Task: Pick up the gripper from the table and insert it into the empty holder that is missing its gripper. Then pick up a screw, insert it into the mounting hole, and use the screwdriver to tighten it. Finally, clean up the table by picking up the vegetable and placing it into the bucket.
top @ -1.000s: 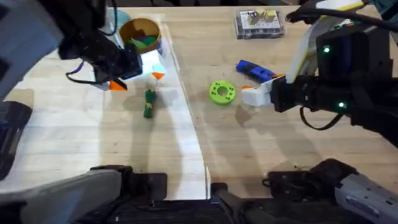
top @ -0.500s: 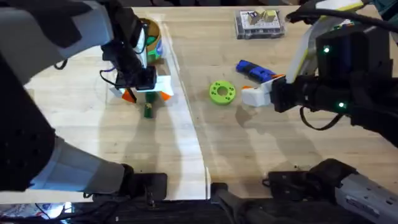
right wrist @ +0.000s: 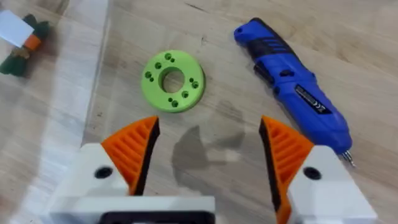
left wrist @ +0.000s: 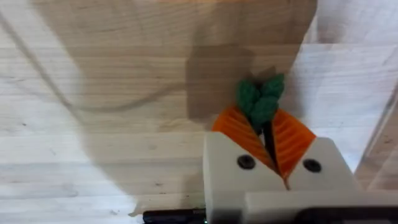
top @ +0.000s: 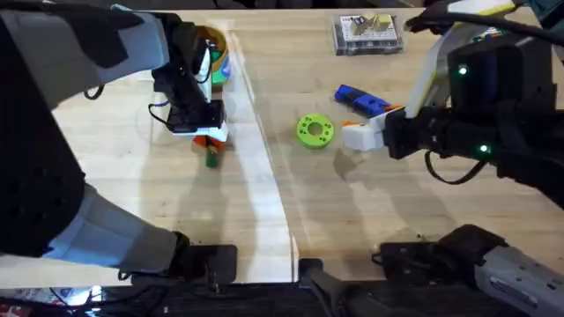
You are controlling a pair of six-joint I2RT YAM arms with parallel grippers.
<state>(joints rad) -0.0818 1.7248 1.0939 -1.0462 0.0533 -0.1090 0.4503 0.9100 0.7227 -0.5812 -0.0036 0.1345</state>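
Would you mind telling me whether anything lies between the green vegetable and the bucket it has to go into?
Nothing visible does. The left hand is down on the green vegetable, and the bucket stands just beyond, partly hidden by the left arm; the wood between them looks bare.

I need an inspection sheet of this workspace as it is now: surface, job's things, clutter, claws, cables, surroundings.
Surface: light wooden table, a clear sheet over part of it.
Job's things: green vegetable lies on the table; part of it sits between the left claw's pads. Bucket stands behind the left arm, partly hidden.
Clutter: green disc; blue screwdriver; clear parts box.
Claws: left claw closed on the green vegetable; right claw open, holding nothing.
Cables: black cable along the left wrist.
Surroundings: bright, colourful things beyond the table's edge at the lower left.
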